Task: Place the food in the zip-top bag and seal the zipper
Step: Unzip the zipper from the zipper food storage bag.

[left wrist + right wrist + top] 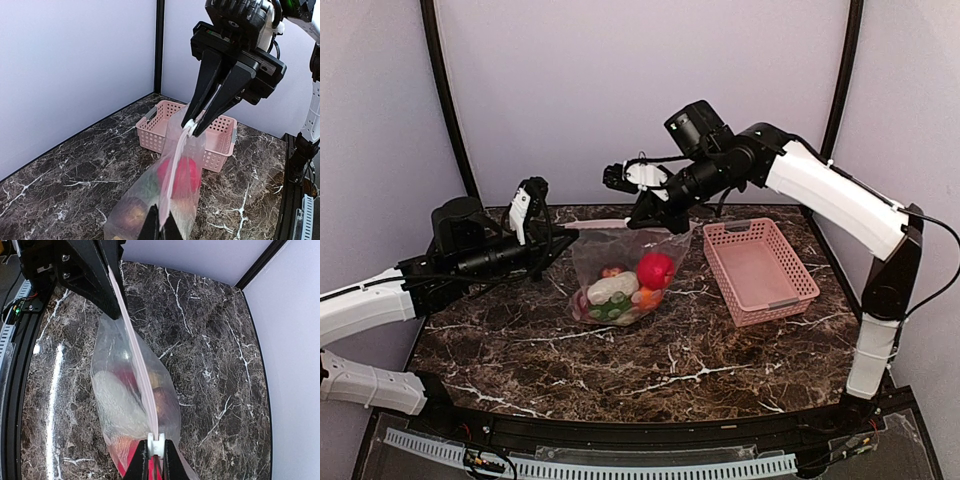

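The clear zip-top bag hangs over the table, stretched between both grippers, its bottom resting on the marble. Inside lies the food: a red round piece, a white oblong one and a dark maroon one. The pinkish zipper runs taut along the top edge. My left gripper is shut on the zipper's left end. Around the middle, my right gripper is shut on the white slider. In the top view the left gripper stands at the left bag corner and the right gripper partway along the top edge.
A pink slotted basket stands just right of the bag, holding nothing I can see; it lies behind the right gripper in the left wrist view, basket. Walls close the back and sides of the dark marble table.
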